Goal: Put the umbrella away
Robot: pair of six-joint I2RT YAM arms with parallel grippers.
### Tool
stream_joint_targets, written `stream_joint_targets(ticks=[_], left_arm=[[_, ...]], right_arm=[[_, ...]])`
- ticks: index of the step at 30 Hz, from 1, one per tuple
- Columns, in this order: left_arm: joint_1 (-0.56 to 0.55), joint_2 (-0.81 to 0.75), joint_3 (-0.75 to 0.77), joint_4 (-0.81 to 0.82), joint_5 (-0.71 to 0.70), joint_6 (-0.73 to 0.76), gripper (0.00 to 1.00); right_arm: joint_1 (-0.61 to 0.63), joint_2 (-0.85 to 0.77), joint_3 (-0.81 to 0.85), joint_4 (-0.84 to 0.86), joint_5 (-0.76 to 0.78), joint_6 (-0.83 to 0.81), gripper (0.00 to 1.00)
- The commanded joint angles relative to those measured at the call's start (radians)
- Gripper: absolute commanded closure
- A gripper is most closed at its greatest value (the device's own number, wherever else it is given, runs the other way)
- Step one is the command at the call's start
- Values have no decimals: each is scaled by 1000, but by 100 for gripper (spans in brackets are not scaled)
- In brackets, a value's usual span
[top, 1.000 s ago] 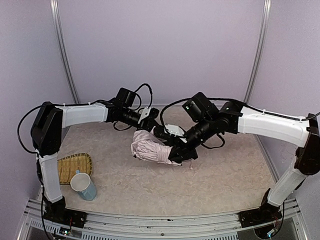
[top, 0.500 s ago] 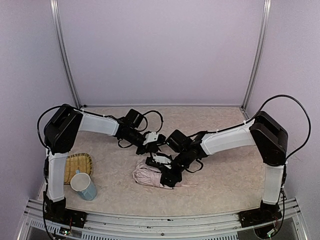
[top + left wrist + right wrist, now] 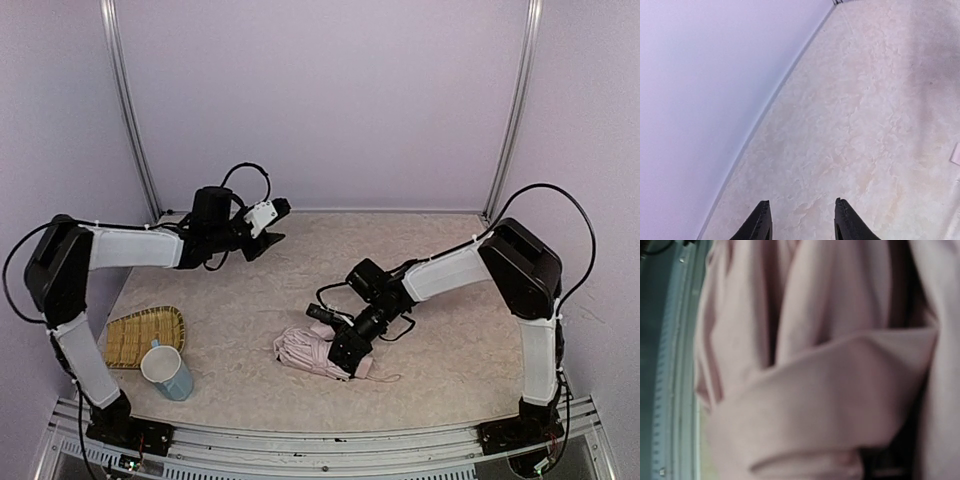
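While it lies folded on the table (image 3: 450,300), near 6 o'clock of centre, the one umbrella (image 3: 305,352) has its long axis running 10 to 4 o'clock, strap end toward 4. Of the two grippers, the right gripper (image 3: 350,352) pinches the umbrella near that end; the left gripper (image 3: 801,220), at 11 o'clock, is spread and empty. One woven tray (image 3: 140,335) and one cup (image 3: 168,372) sit at 8 o'clock.
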Motion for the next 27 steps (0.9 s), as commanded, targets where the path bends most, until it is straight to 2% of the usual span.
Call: stream_joint_targets(ticks=[1, 3, 5, 7, 9, 15, 17, 21, 27], left_arm=[[-35, -330, -189, -45, 125, -11, 61], [-90, -433, -270, -200, 258, 126, 57], [-175, -488, -327, -323, 264, 227, 46], [-255, -487, -365, -404, 222, 264, 36], [-317, -445, -386, -422, 160, 281, 27], [-361, -276, -347, -400, 76, 412, 19], [-364, -236, -319, -390, 86, 420, 8], [-384, -146, -302, -417, 97, 440, 8], [-359, -61, -209, -515, 124, 406, 23]], right_arm=[[-37, 131, -41, -229, 93, 26, 100], [-51, 158, -18, -263, 90, 17, 100], [-60, 187, 7, -291, 80, 8, 100], [-68, 216, 34, -316, 59, -3, 100], [-73, 245, 59, -332, 53, -7, 100], [-77, 295, 143, -378, 56, -24, 100], [-78, 307, 167, -385, 59, -26, 100], [-82, 326, 202, -389, 51, -25, 100], [-84, 337, 246, -362, 32, -2, 100]])
